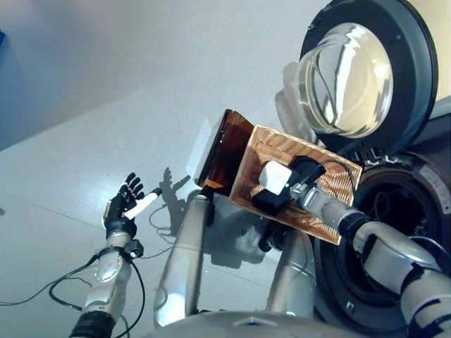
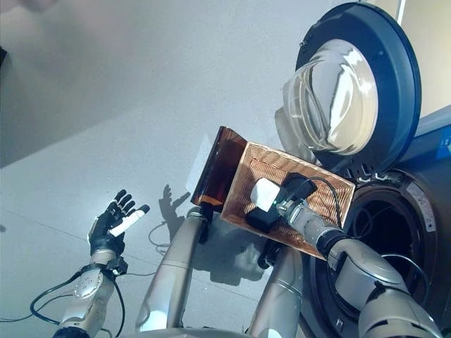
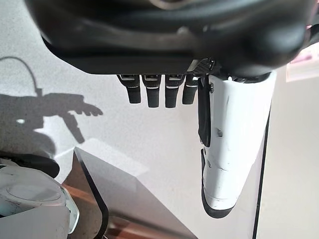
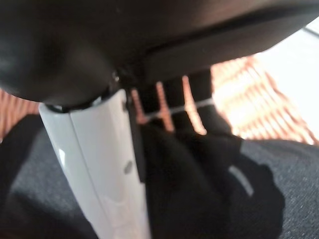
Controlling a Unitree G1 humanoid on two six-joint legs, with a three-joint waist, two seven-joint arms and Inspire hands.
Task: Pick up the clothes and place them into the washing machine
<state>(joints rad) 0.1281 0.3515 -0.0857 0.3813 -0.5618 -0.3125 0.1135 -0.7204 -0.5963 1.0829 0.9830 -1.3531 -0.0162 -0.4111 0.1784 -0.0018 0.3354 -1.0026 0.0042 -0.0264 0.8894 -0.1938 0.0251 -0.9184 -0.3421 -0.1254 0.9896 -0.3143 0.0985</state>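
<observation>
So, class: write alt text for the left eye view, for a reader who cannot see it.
The right hand reaches into an orange-brown basket beside the washing machine's open door. The left hand hangs open over the grey floor.

floor [image 1: 106,84]: grey, smooth | basket [image 1: 296,179]: woven, brown; dark cloth [image 4: 209,184] inside

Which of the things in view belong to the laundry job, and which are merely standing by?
Part of the job:
- dark clothes, in the woven basket
- right hand, reaching into those clothes
- washing machine, its door swung open

Standing by:
- left hand, fingers open, above the floor
</observation>
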